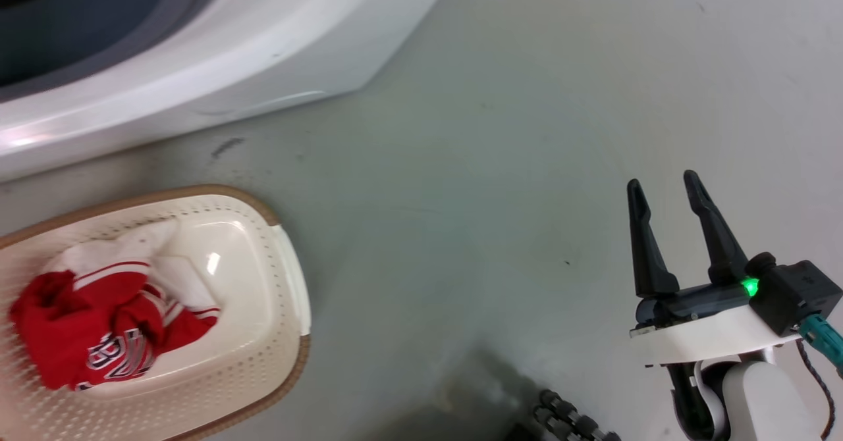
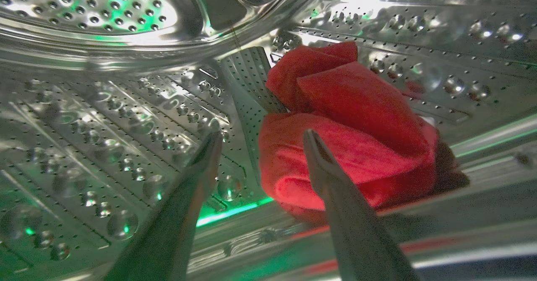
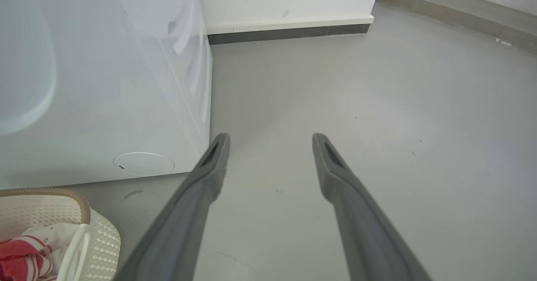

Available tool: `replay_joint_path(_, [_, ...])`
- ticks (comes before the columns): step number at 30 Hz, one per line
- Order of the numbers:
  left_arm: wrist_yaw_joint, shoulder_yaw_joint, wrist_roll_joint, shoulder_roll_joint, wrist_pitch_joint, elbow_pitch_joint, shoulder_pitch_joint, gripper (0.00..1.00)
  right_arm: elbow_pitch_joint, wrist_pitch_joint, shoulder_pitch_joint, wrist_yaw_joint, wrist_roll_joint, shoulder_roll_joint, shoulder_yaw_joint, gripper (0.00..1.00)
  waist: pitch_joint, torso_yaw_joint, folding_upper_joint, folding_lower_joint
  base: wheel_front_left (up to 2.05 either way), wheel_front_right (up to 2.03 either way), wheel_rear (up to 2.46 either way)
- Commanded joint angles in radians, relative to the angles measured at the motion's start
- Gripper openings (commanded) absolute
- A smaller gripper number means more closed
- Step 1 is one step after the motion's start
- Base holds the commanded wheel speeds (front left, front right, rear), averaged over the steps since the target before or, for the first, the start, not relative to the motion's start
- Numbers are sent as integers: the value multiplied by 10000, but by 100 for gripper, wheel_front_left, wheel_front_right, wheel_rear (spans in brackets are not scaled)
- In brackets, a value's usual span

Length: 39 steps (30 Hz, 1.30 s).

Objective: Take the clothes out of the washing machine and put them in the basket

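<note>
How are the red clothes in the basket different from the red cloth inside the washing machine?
The basket garment has white parts, stripes and lettering; the drum cloth looks plain red. The basket garment lies in the cream basket; the drum cloth lies on the steel drum, before the open left pincer. Both are red, soft and crumpled.

Clothes (image 1: 112, 322) in basket (image 1: 294, 283) and drum (image 2: 105, 126)

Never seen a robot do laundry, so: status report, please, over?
Left end effector open inside drum, red garment just ahead, ungripped. Right end effector open, idle above floor. One red-white jersey in basket. No obstruction seen.
</note>
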Motion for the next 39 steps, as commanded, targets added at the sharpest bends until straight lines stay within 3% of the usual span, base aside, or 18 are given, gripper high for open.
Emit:
replay_joint_path(1, [-7,-88,-18,83,288,151,-361,100,-87,-20,-119,-7,73,21,103,100,625,-617,0,-3,0,0,0])
replay_joint_path(8, [-6,-289,-47,341,1444,947,-1409,100,-193,-20,-63,-7,337,21,410,100,1107,-1041,0,-3,0,0,0])
replay_joint_path(17, [27,-597,8,144,1698,1694,-1501,100,-282,-20,-83,-7,435,20,427,100,1375,-1066,0,-3,0,0,0])
replay_joint_path(18, [18,-659,-31,77,1770,1791,-1464,94,-299,-20,-82,-7,438,20,429,100,1392,-1054,0,-3,0,0,0])
replay_joint_path(19, [7,-723,-29,39,1766,1806,-1477,0,-318,-20,-86,-7,438,20,431,100,1412,-1045,0,-3,0,0,0])
replay_joint_path(28, [0,-845,-223,164,634,1747,-1588,0,-229,-20,-332,-7,337,18,414,100,1267,-941,0,-3,0,0,0])
replay_joint_path(39, [-2,-774,-606,-361,-3255,1908,-705,0,-72,-20,-550,-7,-406,14,-313,100,-130,205,0,-3,0,0,0])
